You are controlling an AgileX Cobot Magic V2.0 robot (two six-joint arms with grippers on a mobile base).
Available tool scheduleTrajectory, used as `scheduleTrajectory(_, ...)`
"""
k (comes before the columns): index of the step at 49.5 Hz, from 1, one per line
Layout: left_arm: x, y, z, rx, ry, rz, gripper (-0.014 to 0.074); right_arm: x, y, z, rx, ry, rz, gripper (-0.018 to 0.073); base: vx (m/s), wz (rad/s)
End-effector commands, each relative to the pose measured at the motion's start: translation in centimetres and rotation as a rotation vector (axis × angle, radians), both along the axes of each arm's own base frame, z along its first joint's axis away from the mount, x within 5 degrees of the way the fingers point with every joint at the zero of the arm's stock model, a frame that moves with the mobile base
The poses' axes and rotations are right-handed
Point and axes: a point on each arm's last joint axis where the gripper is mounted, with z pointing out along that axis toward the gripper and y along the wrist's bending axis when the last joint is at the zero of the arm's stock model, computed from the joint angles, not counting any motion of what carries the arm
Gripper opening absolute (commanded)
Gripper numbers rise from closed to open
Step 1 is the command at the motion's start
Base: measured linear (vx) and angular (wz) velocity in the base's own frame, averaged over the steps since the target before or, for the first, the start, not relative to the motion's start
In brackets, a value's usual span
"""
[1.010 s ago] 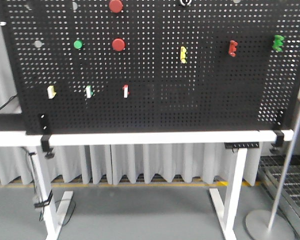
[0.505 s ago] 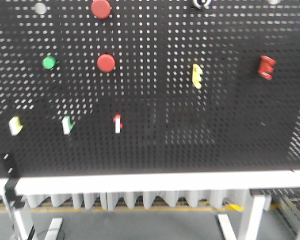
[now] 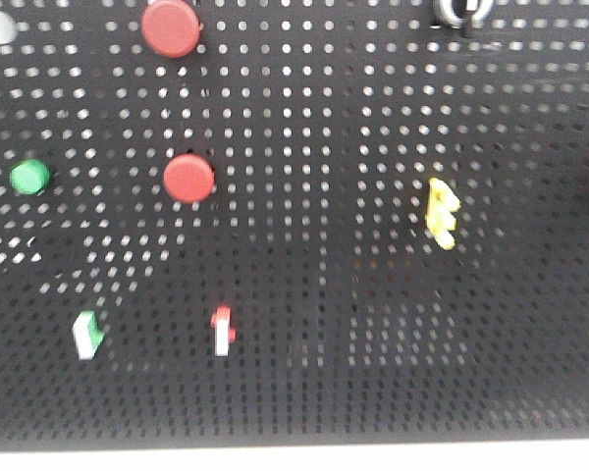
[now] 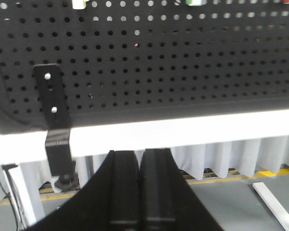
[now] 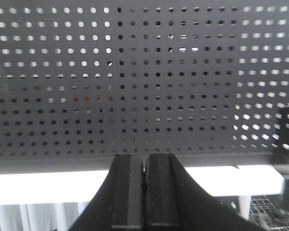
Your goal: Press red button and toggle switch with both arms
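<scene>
"Background and work surface, please."

"Black pegboard fills the front view. It stands on a white table edge. Items follow from nearest to farthest."

"Grippers?"

"Left gripper: fingers pressed flat together, nothing between them, low in front of the table edge. Right gripper: same condition, closed and empty. Both sit short of the board and touch nothing."

"Next out?"

"Black clamp bracket, fastened to the board's lower corner and hooked over the table edge, left of the left gripper."

"Board face?"

"Red button: upper left, the larger of two. Smaller red button: just below it. Green button: level with the smaller one, further left. Toggle switch: white body, green tip, lower left, under the green button. Red-tipped white switch: near its right side. Yellow clip: well apart, right of centre."
</scene>
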Motion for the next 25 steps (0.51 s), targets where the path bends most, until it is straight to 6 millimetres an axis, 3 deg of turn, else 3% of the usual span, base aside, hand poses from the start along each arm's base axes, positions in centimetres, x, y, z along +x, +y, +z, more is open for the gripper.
scheduleTrajectory(1, 0.06, 0.00, -0.29, -0.020, -0.062, 0.002, 0.0002, -0.15, 0.01, 0.46, -0.022, -0.089, -0.003, -0.0003, 0.19, -0.01)
scheduleTrajectory(25, 0.06, 0.02, -0.25, 0.060, -0.078, -0.002, 0.0002, -0.15, 0.01, 0.45, -0.022, -0.088, -0.003, -0.0003, 0.07, 0.00)
